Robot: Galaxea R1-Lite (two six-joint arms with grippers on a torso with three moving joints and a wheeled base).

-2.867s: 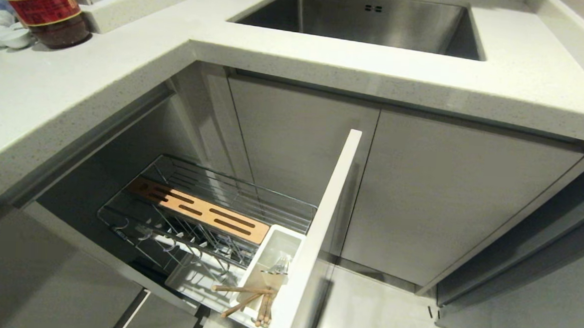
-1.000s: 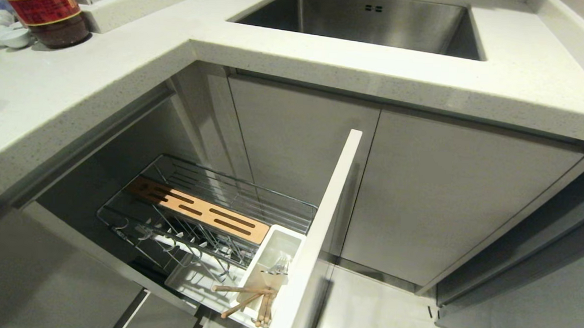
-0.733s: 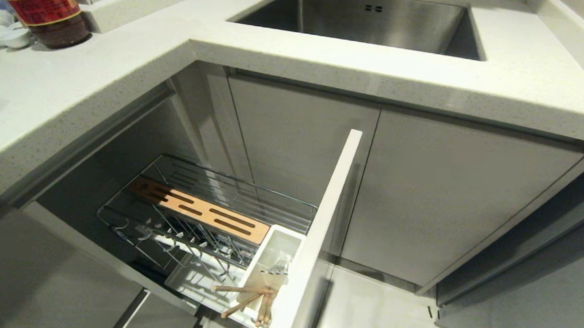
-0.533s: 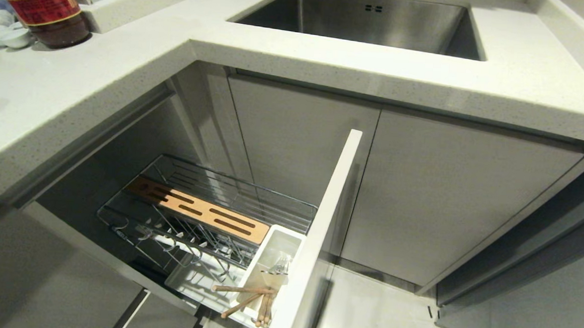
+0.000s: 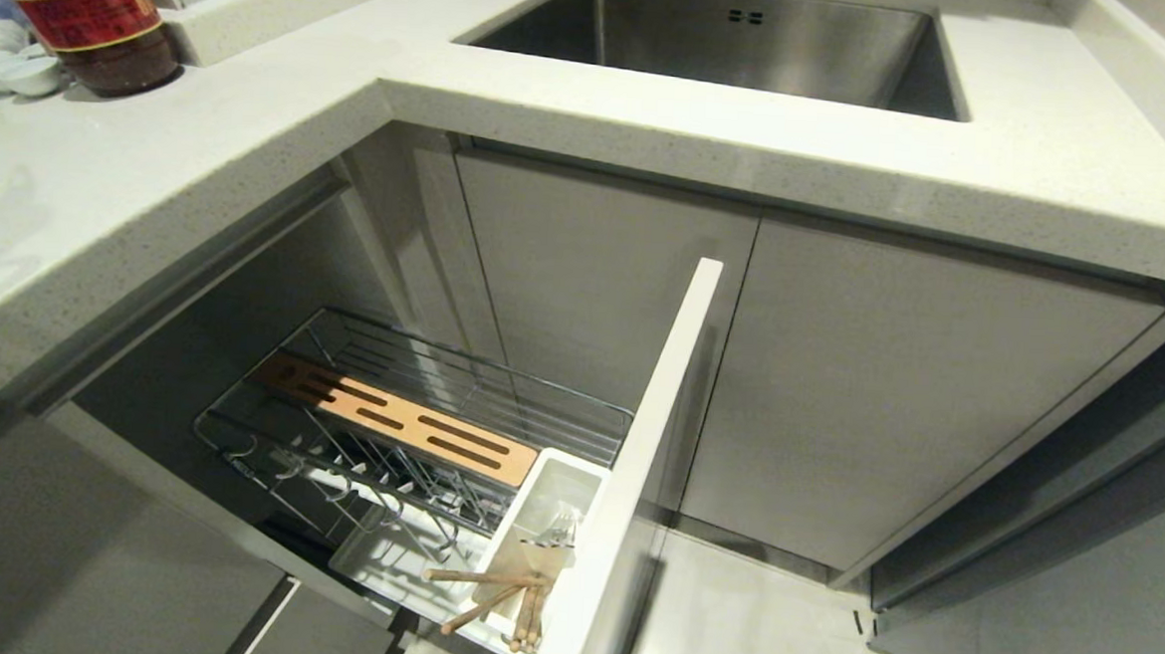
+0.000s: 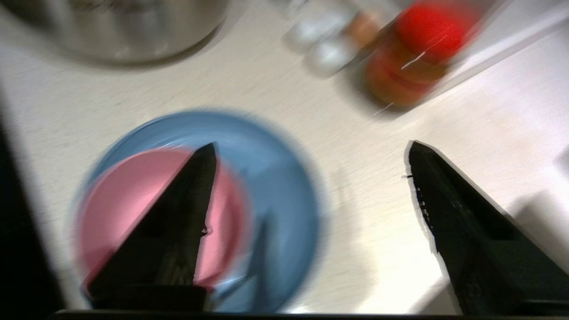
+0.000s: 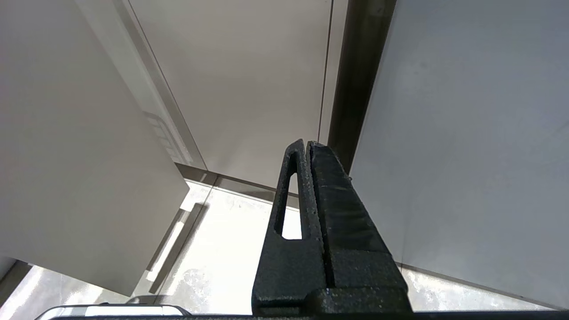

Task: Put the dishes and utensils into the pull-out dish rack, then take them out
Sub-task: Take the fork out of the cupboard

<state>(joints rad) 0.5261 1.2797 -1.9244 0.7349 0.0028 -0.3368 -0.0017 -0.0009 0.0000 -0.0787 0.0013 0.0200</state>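
Note:
The light-blue plate (image 6: 275, 186) lies on the pale countertop with the pink bowl (image 6: 120, 195) standing in it. My left gripper (image 6: 312, 144) hovers open above them, one finger over the bowl, the other over bare counter, holding nothing. In the head view the pull-out dish rack (image 5: 460, 380) stands drawn out with its wood board (image 5: 393, 420) and white front (image 5: 651, 440). Wooden chopsticks (image 5: 485, 578) and a fork (image 5: 560, 530) rest in its white bin (image 5: 559, 485). My right gripper (image 7: 306, 142) is shut and parked low by the cabinet fronts. Neither arm shows in the head view.
A red-lidded jar (image 6: 418, 53), small white dishes (image 6: 324, 49) and a steel pot (image 6: 120, 26) stand on the counter beyond the plate. The steel sink (image 5: 737, 41) is set into the counter behind the rack. Grey cabinet doors (image 5: 898, 403) flank the open rack.

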